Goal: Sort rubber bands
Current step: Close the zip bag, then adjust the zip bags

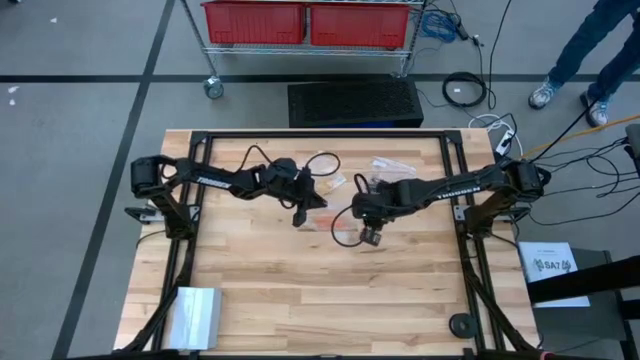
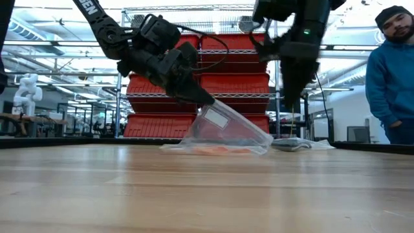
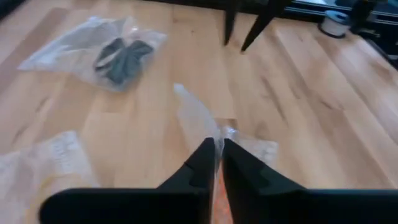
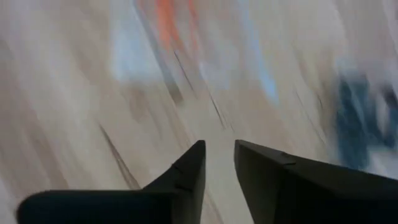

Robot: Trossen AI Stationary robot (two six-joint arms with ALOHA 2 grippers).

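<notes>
At frame centre our left gripper (image 3: 217, 155) pinches the clear bag (image 2: 226, 129) upright, presumably for filling, while our right gripper (image 4: 219, 155) hangs parted, empty.

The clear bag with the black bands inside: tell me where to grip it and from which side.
Pinch a loose edge of the clear bag, away from the black bands bunched in its middle. It lies flat on the table, so come from above and nip the raised film rather than pressing on the contents.
</notes>
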